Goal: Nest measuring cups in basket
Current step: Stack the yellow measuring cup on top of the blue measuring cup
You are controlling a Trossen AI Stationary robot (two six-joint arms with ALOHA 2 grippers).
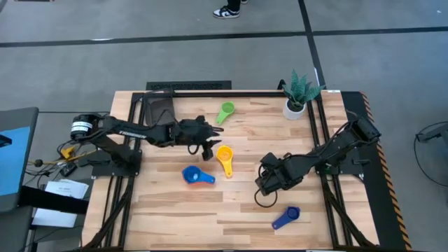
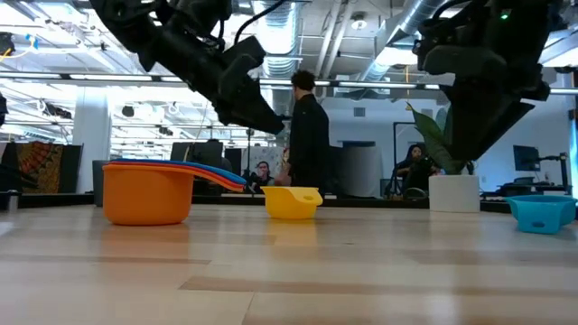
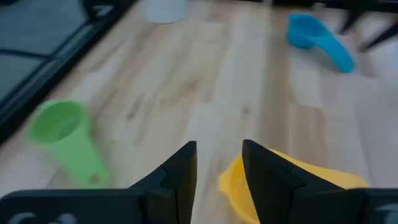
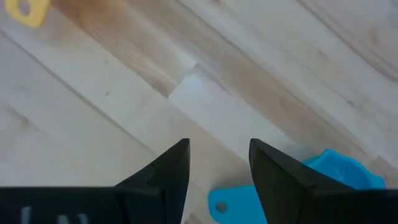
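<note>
My left gripper (image 1: 208,149) hangs open above the table's middle, nothing between its fingers (image 3: 219,165). The yellow cup (image 1: 224,158) stands on the wood just right of and below it (image 3: 323,175). A green cup (image 1: 225,112) lies farther back. A nested stack with an orange cup at the bottom and a blue one on top (image 1: 196,175) sits nearer the front (image 2: 144,191). My right gripper (image 1: 264,183) is open and empty, right of centre. A light blue cup (image 4: 339,177) lies on the wood beside its fingers, untouched. The dark basket (image 1: 158,110) stands far left.
A white pot with a green plant (image 1: 297,98) stands at the far right corner. A blue cup (image 1: 285,218) lies near the front right. A person stands in the room beyond the table (image 2: 307,135). Bare wood spreads along the front edge.
</note>
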